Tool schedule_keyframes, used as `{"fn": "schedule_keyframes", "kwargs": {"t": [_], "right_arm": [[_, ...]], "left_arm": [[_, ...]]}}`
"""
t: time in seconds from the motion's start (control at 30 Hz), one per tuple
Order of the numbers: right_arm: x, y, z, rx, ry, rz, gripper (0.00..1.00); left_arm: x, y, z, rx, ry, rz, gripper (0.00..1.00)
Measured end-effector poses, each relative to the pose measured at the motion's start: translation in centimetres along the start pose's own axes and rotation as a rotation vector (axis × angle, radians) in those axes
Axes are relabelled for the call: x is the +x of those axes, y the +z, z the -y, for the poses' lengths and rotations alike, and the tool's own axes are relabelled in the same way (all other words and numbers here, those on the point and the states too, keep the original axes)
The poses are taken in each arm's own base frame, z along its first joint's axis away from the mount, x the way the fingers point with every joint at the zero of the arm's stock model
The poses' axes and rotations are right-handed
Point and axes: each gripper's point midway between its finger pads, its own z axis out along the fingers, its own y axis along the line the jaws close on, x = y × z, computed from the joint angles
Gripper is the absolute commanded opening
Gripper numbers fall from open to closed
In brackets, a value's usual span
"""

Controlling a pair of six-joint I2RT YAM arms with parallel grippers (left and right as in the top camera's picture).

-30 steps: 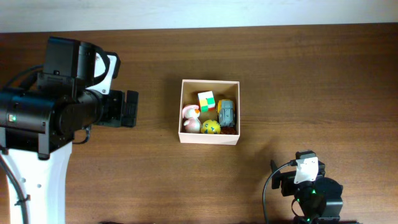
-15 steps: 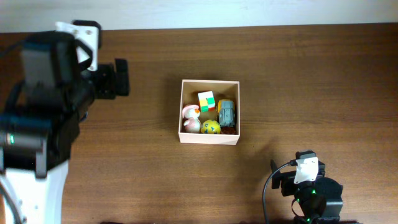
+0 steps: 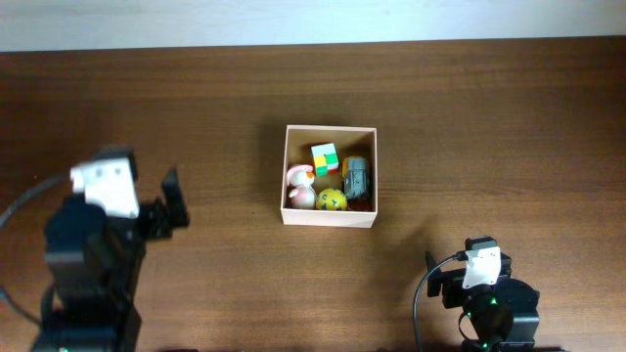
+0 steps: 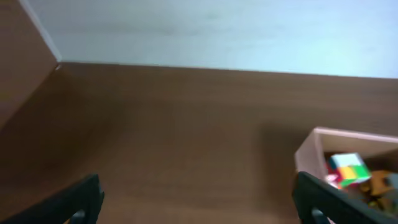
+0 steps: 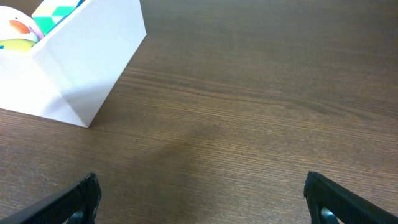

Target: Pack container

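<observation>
The container (image 3: 330, 219) is a square white-walled cardboard box at the table's middle. It holds a colourful cube (image 3: 325, 157), a pink toy (image 3: 299, 186), a yellow ball toy (image 3: 332, 199) and a grey toy (image 3: 356, 176). My left gripper (image 3: 174, 207) is open and empty, far left of the box. The left wrist view shows its fingers spread over bare table (image 4: 199, 202) with the box (image 4: 311, 146) at the right. My right gripper (image 5: 202, 199) is open and empty at the front right; the box's white wall (image 5: 87, 68) is at that view's upper left.
The brown wooden table (image 3: 469, 127) ends at a pale wall along the far edge (image 4: 217, 31). The right arm's base (image 3: 489, 303) sits at the front right edge. The left arm's body (image 3: 93, 264) fills the front left corner.
My left arm swung from the far left side back toward the table's front left corner. The right arm and the box with its toys have not moved.
</observation>
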Motion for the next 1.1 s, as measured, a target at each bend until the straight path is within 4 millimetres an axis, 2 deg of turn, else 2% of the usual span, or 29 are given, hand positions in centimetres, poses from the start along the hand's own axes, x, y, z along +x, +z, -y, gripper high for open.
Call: {"fn": "schedule_keyframes", "kwargs": {"t": [0.07, 0.17, 0.4, 0.47, 0.77, 1.1], "right_arm": [[0.0, 0.0, 0.0, 0.000, 0.000, 0.000, 0.99], [0.0, 0.0, 0.0, 0.000, 0.000, 0.000, 0.99], [0.0, 0.0, 0.0, 0.000, 0.000, 0.000, 0.98], [0.0, 0.0, 0.0, 0.000, 0.000, 0.000, 0.98], [0.0, 0.0, 0.0, 0.000, 0.000, 0.000, 0.99], [0.0, 0.0, 0.0, 0.000, 0.000, 0.000, 0.99]], "left_arm": [[1.8, -0.4, -0.8, -0.024, -0.011, 0.011, 0.99], [3.5, -0.7, -1.3, -0.042, -0.022, 0.065, 0.99], [9.8, 1.5, -1.3, -0.041, -0.022, 0.050, 0.99], [10.8, 1.9, -1.3, -0.041, -0.022, 0.057, 0.99], [13.8, 2.5, -1.3, -0.039, -0.024, 0.118, 0.99], [15.6, 2.9, -0.8, -0.018, -0.019, 0.171, 0.99]]}}
